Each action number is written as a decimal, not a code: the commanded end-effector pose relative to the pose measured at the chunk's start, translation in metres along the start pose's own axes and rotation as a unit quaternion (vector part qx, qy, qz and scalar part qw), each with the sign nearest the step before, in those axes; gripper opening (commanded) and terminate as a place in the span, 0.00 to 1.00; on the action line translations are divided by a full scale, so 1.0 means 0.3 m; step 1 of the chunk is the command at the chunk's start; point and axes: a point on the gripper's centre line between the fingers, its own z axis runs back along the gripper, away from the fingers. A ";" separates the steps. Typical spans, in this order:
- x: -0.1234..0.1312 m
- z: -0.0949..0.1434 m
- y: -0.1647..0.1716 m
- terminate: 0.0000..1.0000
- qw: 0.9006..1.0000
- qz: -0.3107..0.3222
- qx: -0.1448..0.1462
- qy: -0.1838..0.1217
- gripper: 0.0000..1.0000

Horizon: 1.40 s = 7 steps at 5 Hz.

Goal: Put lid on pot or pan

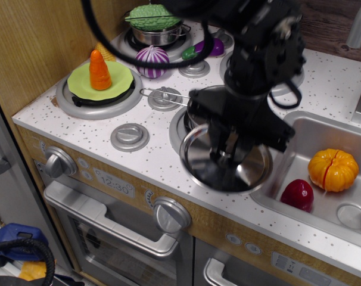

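The gripper (227,152) clamps the lid (225,159) by its knob, tilted over the counter's front; the arm hides most of the pot (195,110), whose wire handle points toward the carrot (99,70).

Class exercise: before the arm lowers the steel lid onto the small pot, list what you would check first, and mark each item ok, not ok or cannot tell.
1. Gripper has the lid by its knob: ok.
2. Lid off the counter: ok, held up and tilted.
3. Lid centred over the pot: not ok, it hangs nearer the counter's front edge.
4. Pot interior free of objects: cannot tell, the arm hides most of it.
5. Wire handle clear of the lid's path: ok, it points away to the left.
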 end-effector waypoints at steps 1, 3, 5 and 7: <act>0.155 0.025 0.047 0.00 0.998 -0.033 -0.013 -0.052 0.00; 0.267 -0.082 0.118 0.00 0.994 -0.073 -0.029 -0.078 0.00; 0.293 -0.122 0.180 0.00 0.991 -0.105 -0.035 -0.077 0.00; 0.287 -0.135 0.187 0.00 0.990 -0.104 -0.049 -0.082 1.00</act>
